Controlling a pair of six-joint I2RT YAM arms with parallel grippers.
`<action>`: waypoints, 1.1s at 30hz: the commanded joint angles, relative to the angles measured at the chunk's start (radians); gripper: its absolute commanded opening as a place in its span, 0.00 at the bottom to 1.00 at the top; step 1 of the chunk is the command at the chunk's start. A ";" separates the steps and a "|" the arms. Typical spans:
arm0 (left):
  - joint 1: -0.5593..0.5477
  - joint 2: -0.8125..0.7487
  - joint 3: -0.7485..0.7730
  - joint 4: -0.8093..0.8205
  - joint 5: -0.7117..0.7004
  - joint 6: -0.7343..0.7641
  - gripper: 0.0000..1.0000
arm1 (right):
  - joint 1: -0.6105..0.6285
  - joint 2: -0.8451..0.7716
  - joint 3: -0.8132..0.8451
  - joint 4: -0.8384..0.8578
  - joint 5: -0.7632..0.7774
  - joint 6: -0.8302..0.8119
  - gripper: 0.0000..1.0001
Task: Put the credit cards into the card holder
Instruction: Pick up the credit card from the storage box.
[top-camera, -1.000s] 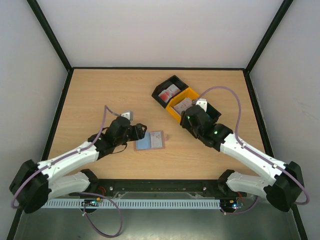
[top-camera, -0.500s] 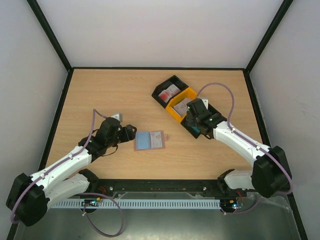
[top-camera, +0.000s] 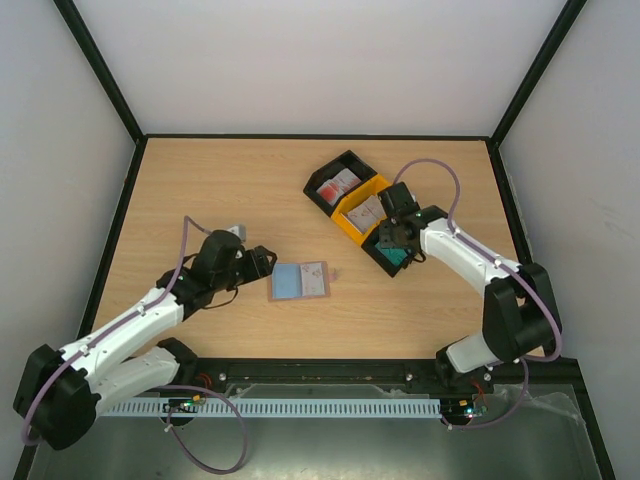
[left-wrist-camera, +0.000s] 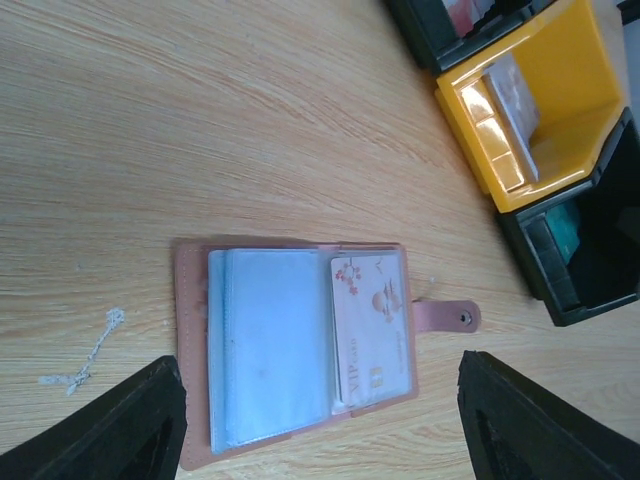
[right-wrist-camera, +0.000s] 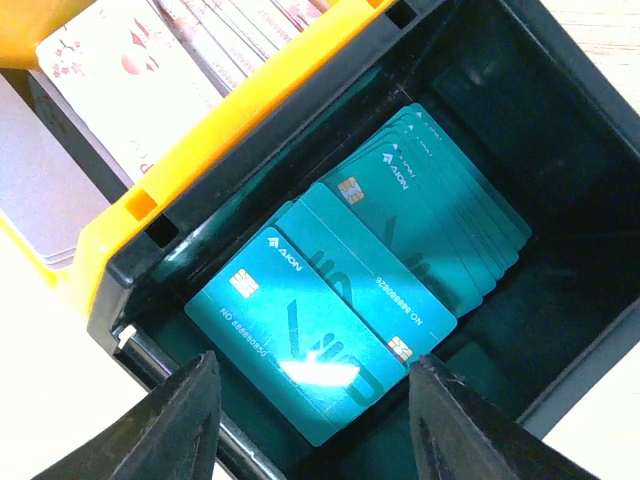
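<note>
The card holder (top-camera: 298, 282) lies open on the table, brown outside, blue-grey inside. In the left wrist view the card holder (left-wrist-camera: 280, 350) carries one white card with red marks (left-wrist-camera: 372, 330) in its right slot. My left gripper (top-camera: 262, 262) hovers at its left edge, open (left-wrist-camera: 318, 405), holding nothing. Several teal credit cards (right-wrist-camera: 400, 240) lie fanned in the near black tray (top-camera: 407, 262). My right gripper (top-camera: 396, 240) hangs over that tray, open (right-wrist-camera: 312, 400), its fingers either side of the front teal card (right-wrist-camera: 300, 330) without gripping it.
A yellow tray (top-camera: 352, 222) with white and pale cards (right-wrist-camera: 130, 70) stands beside the near black tray, and a second black tray (top-camera: 318, 195) with red-marked cards beyond it. Bare wood lies left of and behind the holder. Black frame rails edge the table.
My right gripper swung away from the near side and came over the black tray with the teal cards, its jaws narrowing a little. My left gripper drew back slightly left of the holder.
</note>
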 joint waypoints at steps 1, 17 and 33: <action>0.017 -0.035 0.030 -0.030 -0.020 -0.013 0.75 | -0.037 0.047 0.051 -0.132 -0.040 -0.091 0.50; 0.017 -0.107 -0.032 0.001 0.020 0.106 0.76 | -0.054 0.082 0.128 -0.206 -0.165 -0.355 0.67; 0.017 -0.122 -0.073 0.022 0.036 0.065 0.76 | -0.129 0.236 0.115 -0.082 -0.179 -0.443 0.62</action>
